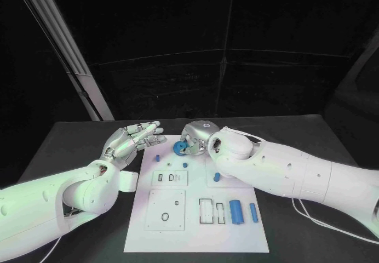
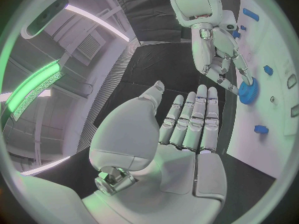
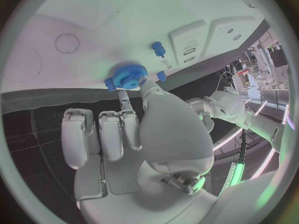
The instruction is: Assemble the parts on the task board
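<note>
The white task board (image 1: 197, 230) lies in the middle of the black table. My right hand (image 1: 199, 138) hovers over the board's far edge and pinches a blue gear (image 1: 182, 147) between thumb and a finger. The right wrist view has the gear (image 3: 129, 75) at the fingertips, just above the board (image 3: 81, 15). My left hand (image 1: 130, 141) is open with flat fingers, beside the board's far left corner, close to the gear. In the left wrist view its fingers point toward the right hand (image 2: 218, 55) and the gear (image 2: 251, 92).
Small blue pegs (image 1: 156, 158) (image 1: 185, 164) (image 1: 217, 176) stand on the board's far half. Two blue cylinders (image 1: 235, 211) (image 1: 253, 212) lie near its right edge, next to a slotted plate (image 1: 212, 211). Two more recessed plates (image 1: 171, 177) (image 1: 166, 210) sit on its left half.
</note>
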You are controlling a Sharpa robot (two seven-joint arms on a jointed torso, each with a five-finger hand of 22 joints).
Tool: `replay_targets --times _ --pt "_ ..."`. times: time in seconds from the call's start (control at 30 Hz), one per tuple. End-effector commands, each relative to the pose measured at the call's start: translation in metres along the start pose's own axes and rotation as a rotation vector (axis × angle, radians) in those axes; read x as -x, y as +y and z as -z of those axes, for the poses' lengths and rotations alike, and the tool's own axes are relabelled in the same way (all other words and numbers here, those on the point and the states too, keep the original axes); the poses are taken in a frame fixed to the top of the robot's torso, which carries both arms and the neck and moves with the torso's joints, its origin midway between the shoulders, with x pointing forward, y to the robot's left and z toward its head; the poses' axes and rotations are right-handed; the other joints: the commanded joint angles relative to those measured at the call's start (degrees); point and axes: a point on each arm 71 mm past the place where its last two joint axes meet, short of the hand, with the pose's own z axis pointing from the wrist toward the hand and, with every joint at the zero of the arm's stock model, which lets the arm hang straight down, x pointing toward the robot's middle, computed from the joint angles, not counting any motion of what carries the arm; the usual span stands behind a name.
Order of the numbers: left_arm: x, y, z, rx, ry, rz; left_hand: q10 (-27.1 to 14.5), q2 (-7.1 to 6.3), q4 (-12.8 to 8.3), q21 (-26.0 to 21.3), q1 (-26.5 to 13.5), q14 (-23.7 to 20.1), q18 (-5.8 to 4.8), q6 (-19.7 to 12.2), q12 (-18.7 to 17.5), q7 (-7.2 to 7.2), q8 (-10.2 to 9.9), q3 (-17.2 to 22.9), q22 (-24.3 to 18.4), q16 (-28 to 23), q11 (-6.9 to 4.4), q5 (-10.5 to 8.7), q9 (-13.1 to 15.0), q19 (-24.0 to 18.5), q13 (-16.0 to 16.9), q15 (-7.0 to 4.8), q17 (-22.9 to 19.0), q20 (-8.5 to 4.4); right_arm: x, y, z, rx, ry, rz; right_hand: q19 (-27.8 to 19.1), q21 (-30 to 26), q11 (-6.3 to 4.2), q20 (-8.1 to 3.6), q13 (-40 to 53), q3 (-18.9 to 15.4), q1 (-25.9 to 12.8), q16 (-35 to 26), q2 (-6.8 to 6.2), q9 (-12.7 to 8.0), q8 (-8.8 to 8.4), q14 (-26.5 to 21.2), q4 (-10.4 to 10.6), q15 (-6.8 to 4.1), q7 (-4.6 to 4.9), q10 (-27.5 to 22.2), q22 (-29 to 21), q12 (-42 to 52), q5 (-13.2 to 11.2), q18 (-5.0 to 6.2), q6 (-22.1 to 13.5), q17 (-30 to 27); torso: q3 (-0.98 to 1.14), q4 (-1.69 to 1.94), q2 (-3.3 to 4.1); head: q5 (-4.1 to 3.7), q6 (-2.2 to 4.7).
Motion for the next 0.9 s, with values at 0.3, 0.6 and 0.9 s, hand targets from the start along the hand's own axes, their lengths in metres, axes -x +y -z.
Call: replay_targets --times 0.3,0.6,0.9 --pt "-0.001 -0.001 0.0 -0.001 0.014 0.008 -0.48 0.55 -0.42 -0.28 0.14 -0.54 0.24 -0.46 -0.17 2.84 -0.23 0.0 -0.12 -0.29 -0.14 -0.25 -0.07 0.57 -0.04 -0.02 -0.07 0.01 0.0 0.001 -0.001 -0.001 0.017 0.011 2.08 0.04 1.18 1.19 7.7 -2.24 -3.46 0.08 -1.42 -0.11 -1.24 4.16 3.16 1.15 0.93 1.62 9.84 -1.8 -1.28 -0.51 -3.52 6.25 0.02 0.01 0.0 -0.02 -0.04" --pt "0.0 -0.001 0.0 0.001 0.014 0.008 -0.48 0.55 -0.42 -0.28 0.14 -0.54 0.24 -0.46 -0.17 2.84 -0.23 0.0 -0.12 -0.29 -0.14 -0.25 -0.07 0.57 -0.04 -0.02 -0.07 0.01 0.008 -0.01 0.011 0.013 -0.049 -0.041 2.14 0.07 1.23 1.37 7.93 -2.72 -4.5 0.08 -0.29 0.16 -0.76 4.15 3.35 1.25 0.92 1.72 9.93 -1.62 0.46 -0.52 -2.92 6.25 0.09 -0.12 -0.07 -0.15 0.19" --pt "0.003 -0.002 0.002 0.0 0.009 0.006 -0.51 0.56 -0.5 -0.29 0.15 -0.57 0.24 -0.39 -0.17 2.84 -0.22 0.02 -0.13 -0.31 -0.14 -0.25 -0.07 0.58 -0.04 -0.01 -0.08 0.02 0.026 -0.075 0.061 0.041 -0.094 -0.305 -0.5 -1.35 0.98 1.19 5.47 -1.88 0.66 -1.44 0.31 0.2 -0.64 3.36 0.15 1.01 0.72 -0.17 6.48 -4.75 1.57 0.3 -2.14 2.93 0.26 -0.94 -0.31 -0.25 0.6"
